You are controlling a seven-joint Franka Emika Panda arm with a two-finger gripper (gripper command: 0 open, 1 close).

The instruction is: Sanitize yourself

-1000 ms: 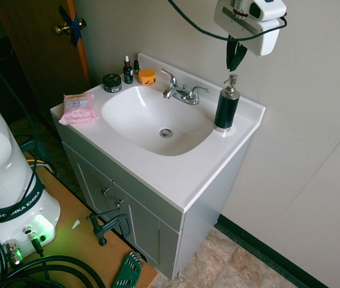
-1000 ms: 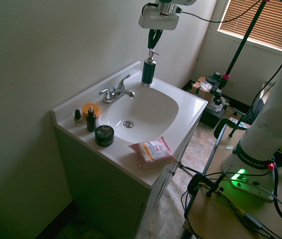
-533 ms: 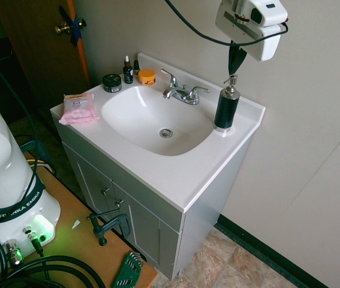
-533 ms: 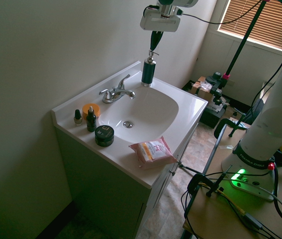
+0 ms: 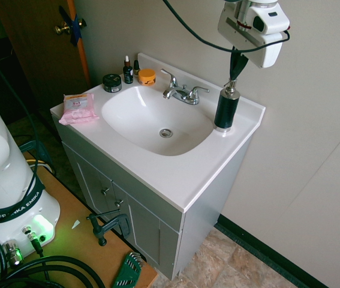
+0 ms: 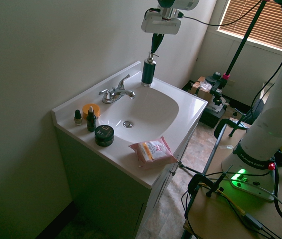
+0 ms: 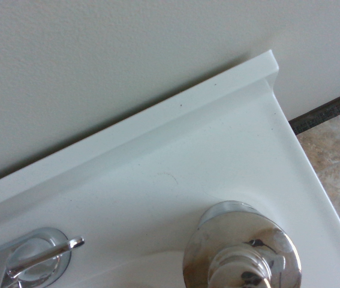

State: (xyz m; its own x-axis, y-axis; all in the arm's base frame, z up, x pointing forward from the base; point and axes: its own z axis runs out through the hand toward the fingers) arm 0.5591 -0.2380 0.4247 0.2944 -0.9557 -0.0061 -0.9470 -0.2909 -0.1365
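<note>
While 2 views show the gripper [image 5: 234, 77], wrist view shows backsplash [image 7: 128, 123].

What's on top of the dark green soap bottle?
A shiny silver pump sits on the dark green bottle. The robot's hand is right above, hiding the pump's tip there.

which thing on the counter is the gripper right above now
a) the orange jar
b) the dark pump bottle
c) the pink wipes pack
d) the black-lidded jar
b: the gripper points down with its fingers together at the top of the dark pump bottle, beside the basin.
</note>
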